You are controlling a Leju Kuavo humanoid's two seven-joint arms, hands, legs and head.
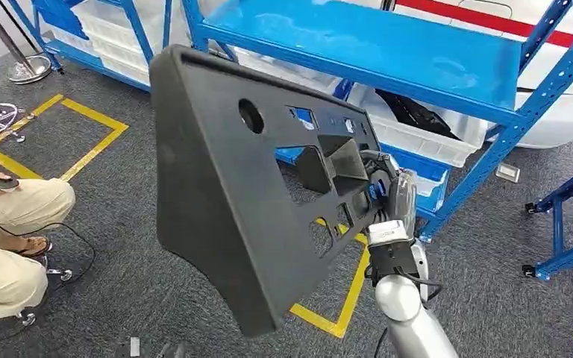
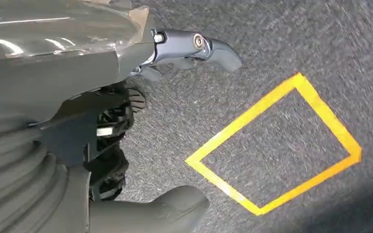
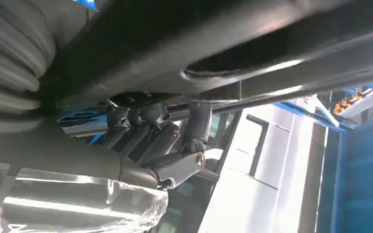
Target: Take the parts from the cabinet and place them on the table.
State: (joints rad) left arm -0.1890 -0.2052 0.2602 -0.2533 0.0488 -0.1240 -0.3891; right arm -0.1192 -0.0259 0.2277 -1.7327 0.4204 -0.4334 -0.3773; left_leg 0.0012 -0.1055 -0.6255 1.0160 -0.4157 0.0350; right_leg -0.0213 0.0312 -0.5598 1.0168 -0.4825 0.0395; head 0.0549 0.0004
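Note:
A large black plastic panel (image 1: 231,194) with several cut-outs hangs tilted in the air in front of me in the head view. My right hand (image 1: 388,190) grips it at its right end, fingers hooked through an opening. In the right wrist view those fingers (image 3: 150,131) curl around an edge of the panel (image 3: 199,43). My left hand (image 2: 102,136) shows in the left wrist view above the carpet, its thumb (image 2: 160,208) and a finger (image 2: 199,46) apart with nothing between them.
A blue shelf rack (image 1: 388,45) with white bins (image 1: 418,134) stands just behind the panel. Another blue rack on castors (image 1: 567,224) is at the right. A seated person (image 1: 15,216) is at the left, by yellow floor tape (image 1: 67,142) on grey carpet.

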